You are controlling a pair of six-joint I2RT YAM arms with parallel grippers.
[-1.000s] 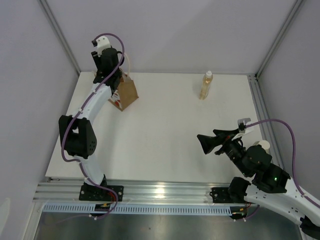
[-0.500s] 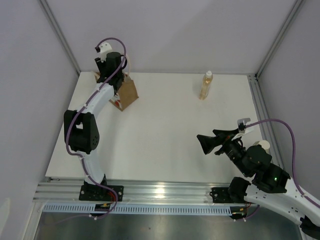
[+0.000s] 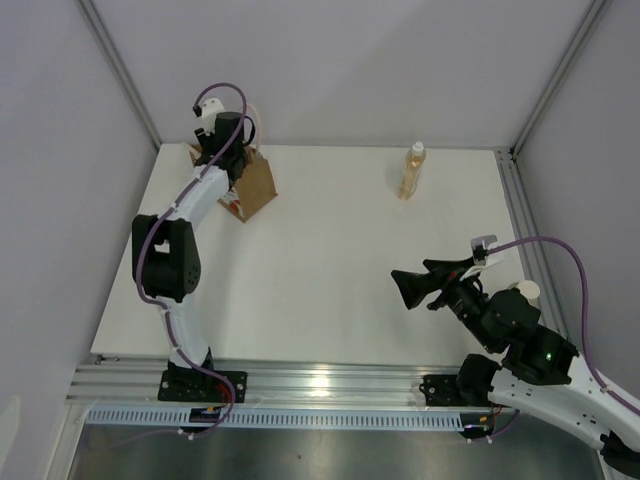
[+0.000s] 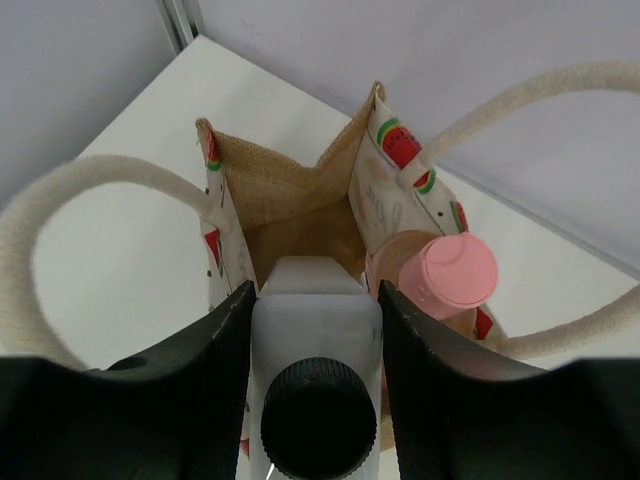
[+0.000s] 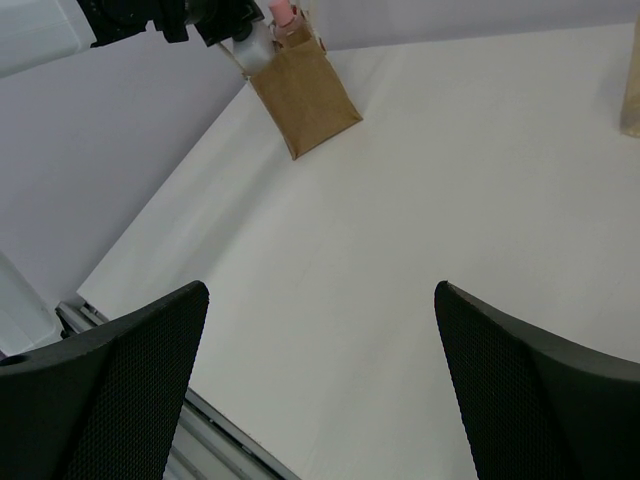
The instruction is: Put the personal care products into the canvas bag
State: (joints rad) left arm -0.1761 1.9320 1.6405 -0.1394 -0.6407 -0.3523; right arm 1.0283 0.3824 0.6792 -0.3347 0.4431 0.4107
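Since a second ago the left arm has lowered its wrist above the bag; the right arm has scarcely shifted.

White desk [image 3: 330, 260]: carries the tan canvas bag [image 4: 290, 215], which has a white, red-printed side and cream loop handles. The bag stands at the far left corner with its mouth open upward.

Tall amber bottle with white cap [image 3: 411, 170]: upright at the far edge, well apart from the bag and not yet packed.

White bottle with black cap [image 4: 315, 330]: hangs over the bag's mouth, base toward the opening.

Squat peach bottle with pink cap [image 4: 447, 275]: shows at the mouth against the printed wall and appears already in.

Step in hand, by my reading: lowering the white bottle in. It should go straight down between the handles, clear of the pink cap, and be released only once its base is below the rim.

Left gripper [image 4: 312, 300]: clamped on the white bottle's sides.

Right gripper [image 5: 320, 380]: spread wide, holding nothing, hovering above bare desk.
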